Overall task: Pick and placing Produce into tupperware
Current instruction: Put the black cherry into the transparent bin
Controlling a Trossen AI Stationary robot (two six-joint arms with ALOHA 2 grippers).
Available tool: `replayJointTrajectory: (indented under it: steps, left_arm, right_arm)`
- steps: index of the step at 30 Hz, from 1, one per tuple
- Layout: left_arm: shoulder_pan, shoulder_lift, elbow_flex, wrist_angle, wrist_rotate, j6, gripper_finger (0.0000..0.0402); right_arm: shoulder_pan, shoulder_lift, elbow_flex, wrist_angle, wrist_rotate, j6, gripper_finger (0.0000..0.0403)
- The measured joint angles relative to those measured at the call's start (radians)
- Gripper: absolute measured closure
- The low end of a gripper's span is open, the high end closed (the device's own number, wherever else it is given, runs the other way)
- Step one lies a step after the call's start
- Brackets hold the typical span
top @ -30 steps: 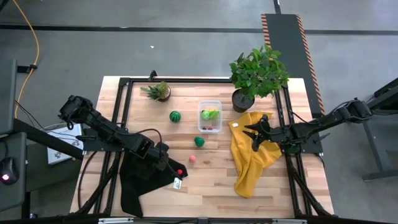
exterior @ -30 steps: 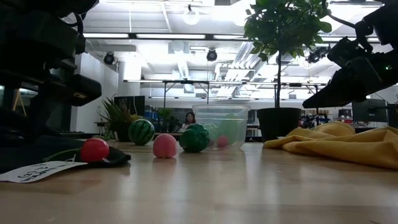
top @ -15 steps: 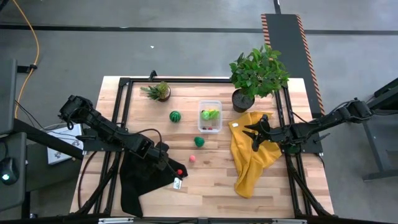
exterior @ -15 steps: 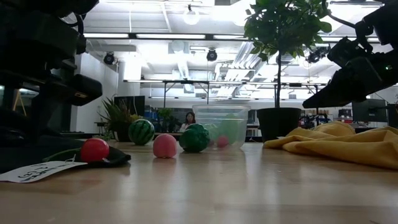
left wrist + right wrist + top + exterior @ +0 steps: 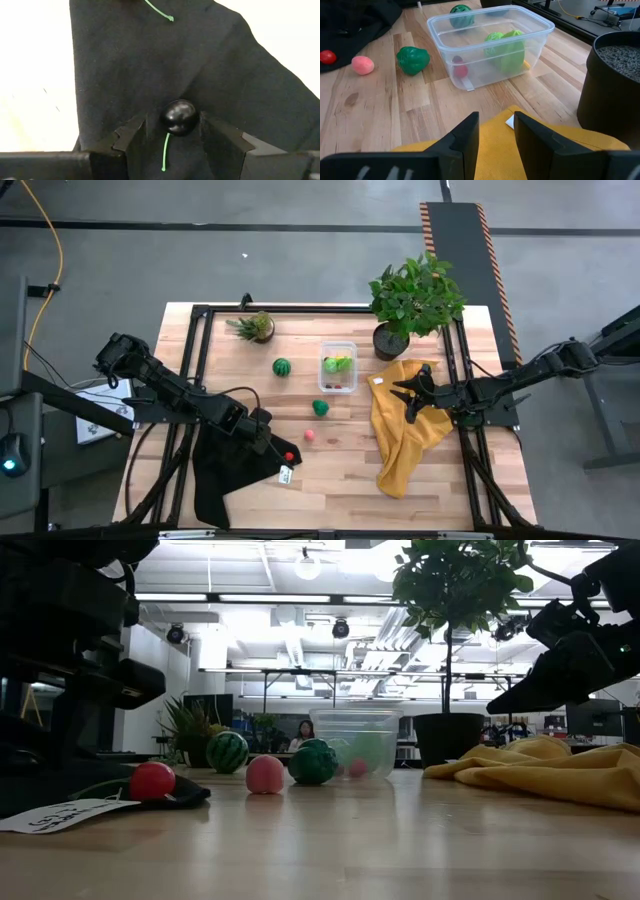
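Observation:
The clear tupperware (image 5: 338, 366) (image 5: 490, 45) stands on the table and holds light-green pieces (image 5: 505, 47) and a small red one (image 5: 461, 70). Loose on the wood are a striped melon (image 5: 282, 367), a green piece (image 5: 320, 408) and a pink ball (image 5: 309, 435). A red ball (image 5: 289, 456) lies at the edge of the black cloth (image 5: 225, 470). My left gripper (image 5: 262, 432) (image 5: 172, 120) points down over that cloth, open, with a dark ball on a green stem (image 5: 179, 117) between its fingers. My right gripper (image 5: 402, 400) (image 5: 496, 117) hovers open above the yellow cloth (image 5: 405, 435). My left gripper comes from above with one finger on each side of the dark ball (image 5: 192, 120), which lies on the black cloth. The ball is close against one finger (image 5: 210, 130), and cloth shows between it and the other. Whether a finger touches it, I cannot tell.
A large potted plant (image 5: 415, 300) stands at the far right, just beyond the yellow cloth, and a small one (image 5: 255, 327) at the far left. A white tag (image 5: 285, 474) lies by the black cloth. A black frame (image 5: 300, 308) borders the tabletop.

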Motion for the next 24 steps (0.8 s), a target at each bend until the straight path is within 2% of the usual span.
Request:
replayJointTrajectory:
  steps: [24]
  left_arm:
    - [0.0,0.0,0.0,0.004,0.004,0.019,0.0236]
  right_arm:
    - [0.0,0.0,0.0,0.0,0.0,0.0,0.0289]
